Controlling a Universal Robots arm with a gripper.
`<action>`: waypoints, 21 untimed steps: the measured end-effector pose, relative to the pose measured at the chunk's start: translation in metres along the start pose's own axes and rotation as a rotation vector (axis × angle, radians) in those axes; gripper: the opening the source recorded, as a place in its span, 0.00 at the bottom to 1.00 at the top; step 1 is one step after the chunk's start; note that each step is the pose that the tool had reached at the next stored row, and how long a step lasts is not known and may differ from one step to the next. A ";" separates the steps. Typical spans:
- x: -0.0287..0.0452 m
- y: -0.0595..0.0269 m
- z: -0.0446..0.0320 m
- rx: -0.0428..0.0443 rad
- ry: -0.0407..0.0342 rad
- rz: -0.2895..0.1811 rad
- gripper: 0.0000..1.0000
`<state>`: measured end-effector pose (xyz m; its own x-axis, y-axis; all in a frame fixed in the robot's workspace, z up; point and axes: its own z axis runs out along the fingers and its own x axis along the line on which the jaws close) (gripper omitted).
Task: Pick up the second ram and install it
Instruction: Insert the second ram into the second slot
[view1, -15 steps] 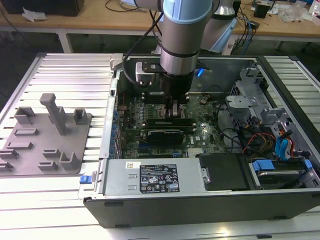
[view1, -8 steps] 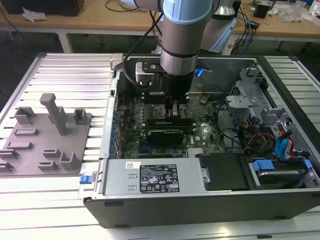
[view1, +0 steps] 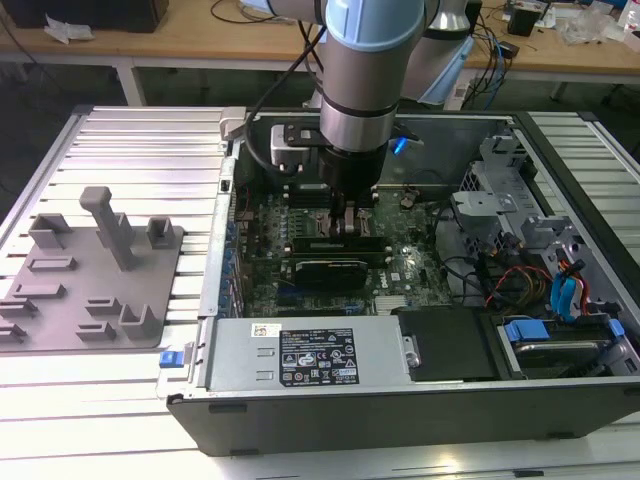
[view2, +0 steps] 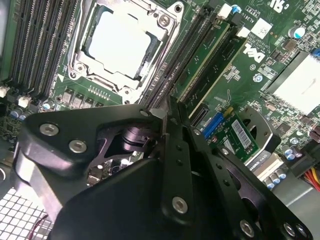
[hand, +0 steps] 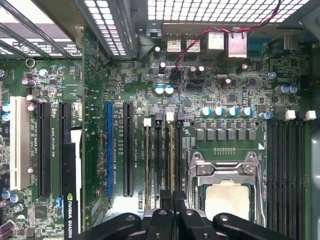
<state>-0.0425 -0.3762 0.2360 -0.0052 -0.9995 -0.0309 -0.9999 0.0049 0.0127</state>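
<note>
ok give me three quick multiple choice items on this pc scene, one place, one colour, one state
1. Where is the gripper? A down in the computer case at the memory slots; B high above it; C outside it.
2. The expansion slot between black ones is: A red; B blue; C yellow.
3. The CPU socket is: A under a heatsink; B uncovered; C hidden by cables.
Answers: A, the exterior view shows it low inside; B, blue in the first wrist view; B, its metal frame lies bare.
</note>
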 end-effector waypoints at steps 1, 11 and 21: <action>0.0001 0.0000 -0.0001 -0.0002 -0.0018 0.000 0.09; 0.0049 0.0000 -0.0042 0.0001 -0.0156 0.007 0.09; 0.0056 0.0000 0.0008 -0.0003 -0.0167 0.007 0.09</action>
<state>-0.0426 -0.3818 0.2350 -0.0125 -0.9988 -0.0475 -0.9998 0.0119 0.0132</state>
